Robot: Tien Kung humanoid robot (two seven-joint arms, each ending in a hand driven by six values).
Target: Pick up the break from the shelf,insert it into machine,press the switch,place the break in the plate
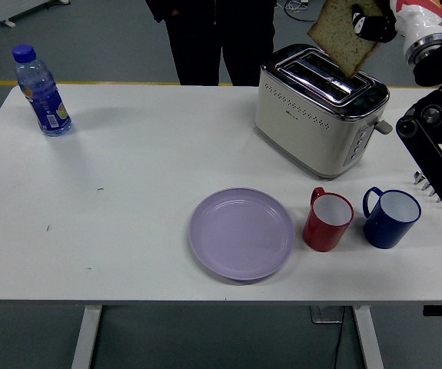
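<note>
Bread slice [342,34] pinched by right hand [374,23], above toaster [320,111]

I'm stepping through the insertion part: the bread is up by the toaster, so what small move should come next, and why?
Probably a short lowering with a slight straightening. The right hand holds the bread tilted, its lower corner just above the toaster and its open slots. It is not in a slot yet, so lining the slice up and easing it down looks right.
</note>
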